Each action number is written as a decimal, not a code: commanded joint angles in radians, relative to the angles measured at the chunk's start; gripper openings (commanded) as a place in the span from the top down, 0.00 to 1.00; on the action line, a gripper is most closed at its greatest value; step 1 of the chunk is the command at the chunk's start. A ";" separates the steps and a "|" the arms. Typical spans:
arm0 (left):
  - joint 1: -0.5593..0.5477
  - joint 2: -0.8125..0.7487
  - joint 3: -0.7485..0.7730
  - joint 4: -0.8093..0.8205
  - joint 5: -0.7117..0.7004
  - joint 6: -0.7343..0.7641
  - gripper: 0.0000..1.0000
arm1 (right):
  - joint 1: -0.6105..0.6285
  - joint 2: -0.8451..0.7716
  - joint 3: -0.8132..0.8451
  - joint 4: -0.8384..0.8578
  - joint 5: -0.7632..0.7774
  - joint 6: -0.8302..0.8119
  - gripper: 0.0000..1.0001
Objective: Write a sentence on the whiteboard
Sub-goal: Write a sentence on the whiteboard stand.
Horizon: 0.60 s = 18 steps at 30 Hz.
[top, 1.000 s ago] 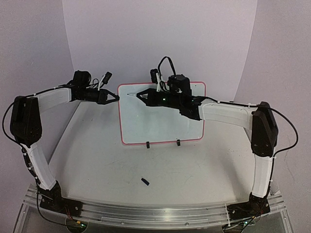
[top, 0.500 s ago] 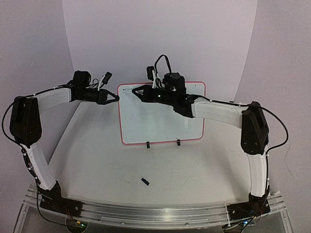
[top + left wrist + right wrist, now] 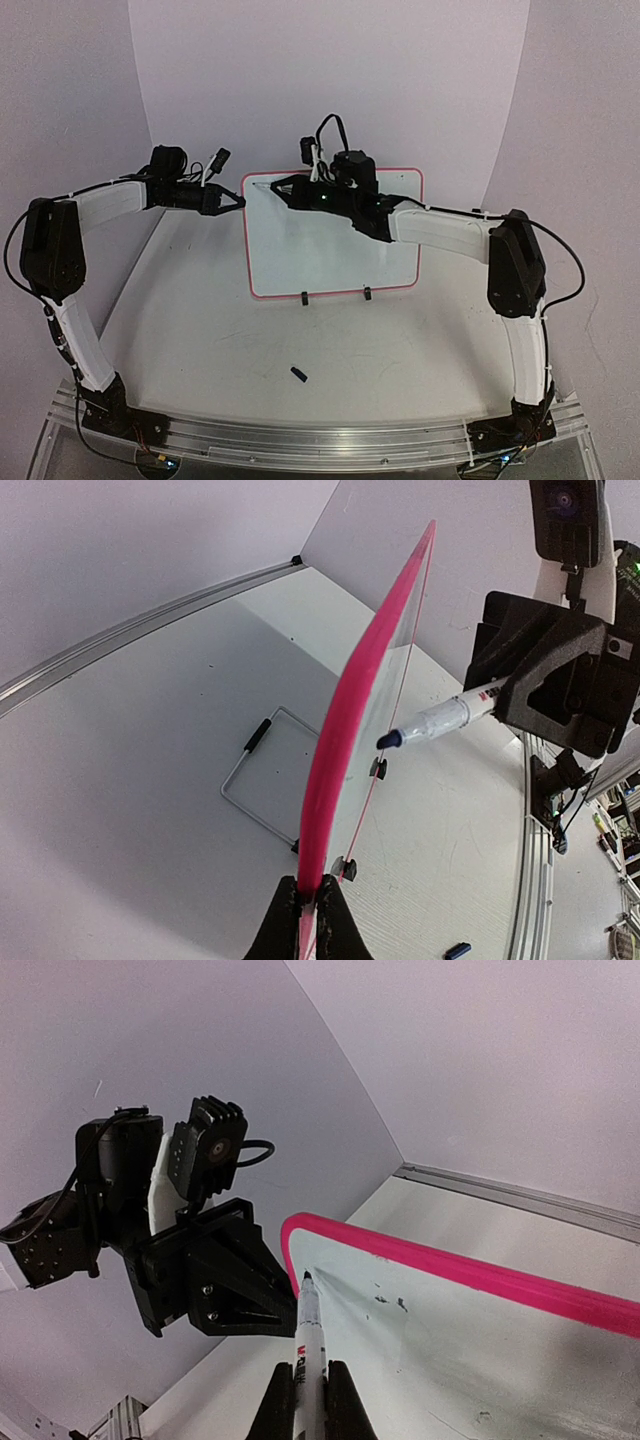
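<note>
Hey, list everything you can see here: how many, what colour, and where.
whiteboard: one, white with pink rim, upright mid-table, no readable writing
clip feet: two, black, on its bottom edge
marker: one, white barrel, dark tip, tip near the board's upper left corner
cap: one, dark, on the table before the board
wire frame: one, silver, flat on the table behind the board
table: one, white, under everything
left claw: one, black, shut on the whiteboard's left edge
right claw: one, black, shut on the marker
</note>
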 commanded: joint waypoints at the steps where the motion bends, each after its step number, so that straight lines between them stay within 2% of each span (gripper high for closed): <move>1: -0.006 -0.034 -0.019 -0.050 0.010 0.014 1.00 | -0.008 0.018 0.039 0.036 0.029 0.003 1.00; 18: -0.006 -0.039 -0.021 -0.048 0.014 0.014 1.00 | -0.011 0.020 -0.041 0.005 0.023 -0.004 1.00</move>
